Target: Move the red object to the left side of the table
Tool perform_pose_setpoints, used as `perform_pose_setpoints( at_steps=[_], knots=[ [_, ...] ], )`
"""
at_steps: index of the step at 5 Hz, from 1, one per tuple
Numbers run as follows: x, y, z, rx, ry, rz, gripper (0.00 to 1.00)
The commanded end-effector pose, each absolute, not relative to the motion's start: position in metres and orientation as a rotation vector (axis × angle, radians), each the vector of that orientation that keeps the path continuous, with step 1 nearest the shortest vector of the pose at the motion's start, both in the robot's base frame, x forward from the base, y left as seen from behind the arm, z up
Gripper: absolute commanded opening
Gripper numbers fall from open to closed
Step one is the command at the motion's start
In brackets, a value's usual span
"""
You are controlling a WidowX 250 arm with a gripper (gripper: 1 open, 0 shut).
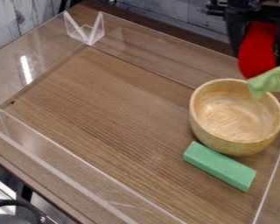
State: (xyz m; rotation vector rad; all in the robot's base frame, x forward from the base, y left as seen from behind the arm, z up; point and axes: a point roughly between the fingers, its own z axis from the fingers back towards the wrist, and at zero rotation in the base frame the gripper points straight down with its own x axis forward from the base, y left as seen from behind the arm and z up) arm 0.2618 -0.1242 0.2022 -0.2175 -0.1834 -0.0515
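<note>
Fingers (pixel 257 54) pinching red object (pixel 258 51), pointing down.

Inventory: one red object (pixel 257 51), one wooden bowl (pixel 236 116), one green block (pixel 220 165), one surface (pixel 108 114).

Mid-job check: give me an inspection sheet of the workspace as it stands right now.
Surface: table, brown wood grain, low clear walls around it.
Job's things: red object held in the air above the bowl's far right rim, green leafy tip pointing down; it is at the right side, not the left.
Clutter: wooden bowl, nothing seen inside; flat green block in front of it.
Grippers: tool shut on the red object.
Cables: black cable at the near left corner, off the table.
Surroundings: small clear stand at the far left corner.
</note>
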Motion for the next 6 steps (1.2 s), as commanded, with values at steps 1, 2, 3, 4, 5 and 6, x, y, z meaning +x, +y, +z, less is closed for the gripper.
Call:
perform_pose_setpoints(
  at_steps=[1, 2, 3, 4, 5, 6],
  knots=[
    [0.273, -0.124, 0.223, -0.231, -0.240, -0.050, 0.00],
    [0.274, -0.116, 0.231, -0.225, -0.244, -0.008, 0.00],
    [0.275, -0.105, 0.239, -0.220, -0.249, 0.039, 0.00],
    [0.271, -0.105, 0.239, -0.222, -0.240, 0.008, 0.00],
    [0.270, -0.108, 0.238, -0.224, -0.230, -0.029, 0.00],
    [0.267, -0.111, 0.238, -0.227, -0.220, -0.066, 0.00]
  ],
)
